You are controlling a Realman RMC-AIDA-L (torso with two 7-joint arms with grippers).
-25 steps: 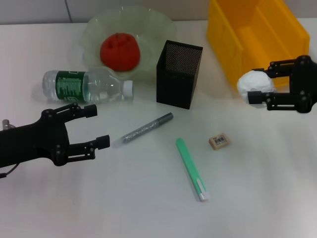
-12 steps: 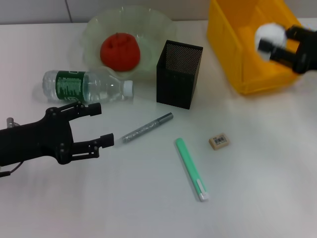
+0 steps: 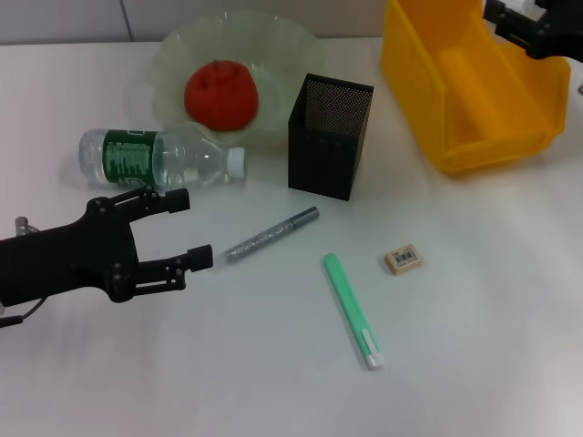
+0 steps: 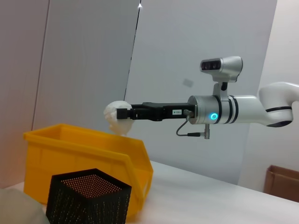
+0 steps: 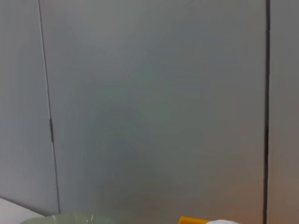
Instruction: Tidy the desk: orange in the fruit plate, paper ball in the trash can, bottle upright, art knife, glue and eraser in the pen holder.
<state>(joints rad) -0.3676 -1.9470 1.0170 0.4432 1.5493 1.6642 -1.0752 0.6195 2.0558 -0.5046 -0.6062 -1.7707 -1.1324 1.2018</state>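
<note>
The right gripper (image 4: 122, 113) is raised above the trash can (image 3: 474, 100), over its far side, and is clamped on the paper ball (image 4: 113, 115) — the left wrist view shows the white wad held at the fingertips, clear of the bin's rim. In the head view only the gripper's dark frame and a sliver of the ball appear at the top right corner.

The left gripper (image 3: 187, 228) hovers low over the desk (image 3: 474, 300) at the near left, its fingers spread apart and holding nothing. It sits just in front of the bottle (image 3: 159, 158), which lies on its side with the white cap pointing toward the pen holder (image 3: 329, 137).

The orange (image 3: 219, 94) rests in the fruit plate (image 3: 273, 45), at the far side of the desk. The pen holder stands upright between the plate and the trash can.

Three items lie loose on the desk in front of the pen holder:
- a grey stick (image 3: 271, 234), lying diagonally, its near end close to the left gripper's fingertips;
- a green art knife (image 3: 352, 309), near the centre;
- the eraser (image 3: 403, 259), just right of the knife's far end — not touching it.
</note>
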